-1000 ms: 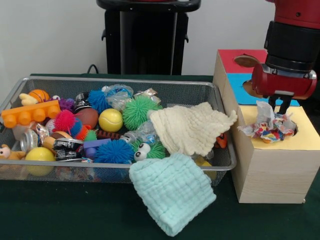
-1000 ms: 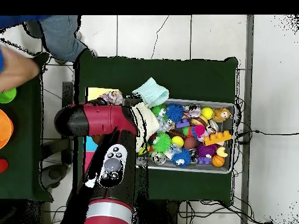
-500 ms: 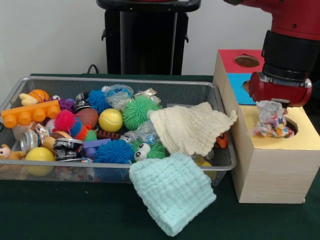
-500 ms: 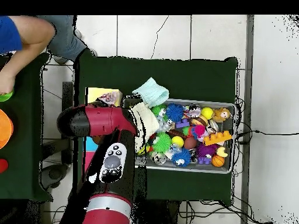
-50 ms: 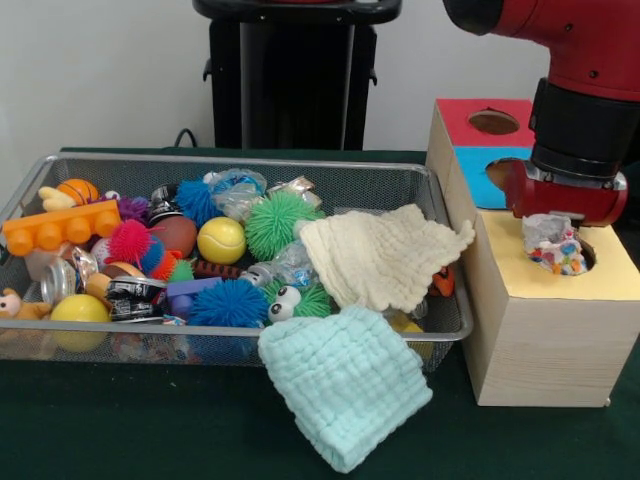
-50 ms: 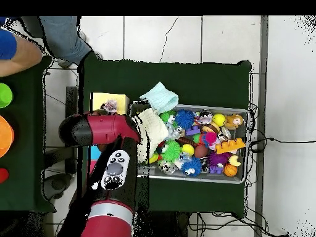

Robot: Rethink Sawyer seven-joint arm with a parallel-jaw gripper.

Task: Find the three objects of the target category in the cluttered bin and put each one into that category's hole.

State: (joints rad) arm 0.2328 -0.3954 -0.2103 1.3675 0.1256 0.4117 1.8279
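**One crinkled wrapper at the yellow hole**

One dark green desk [image 5: 150,430] is seen carrying a wire bin [image 5: 330,178] and a wooden box [image 5: 540,340], with a pale wall behind and a black stand [image 5: 290,75] at the back. In the overhead view the desk is shown on a light tiled floor [image 6: 203,37], and a person's sleeve [image 6: 12,44] is seen at the upper left edge beside a second green surface.

The box top is divided into a red section [image 5: 465,120], a blue section [image 5: 475,175] and a yellow section [image 5: 610,275], each with a round hole. A crinkled wrapper [image 5: 553,243], clear with coloured specks, is seen at the yellow section's hole, partly sunk in it and standing roughly upright, its long axis near vertical. The claw [image 5: 560,205] hangs directly above it at the end of the red arm [image 5: 570,40]. Whether the claw is spread or closed cannot be told, since its tips are hidden by the arm's red housing and the wrapper.

The bin is filled with mixed toys: spiky balls in green [image 5: 278,222] and blue [image 5: 228,303], a yellow ball [image 5: 221,240], an orange brick [image 5: 60,226]. A cream cloth [image 5: 380,255] is draped over the bin's right end, and a mint cloth [image 5: 345,380] hangs over its front rim onto the desk.
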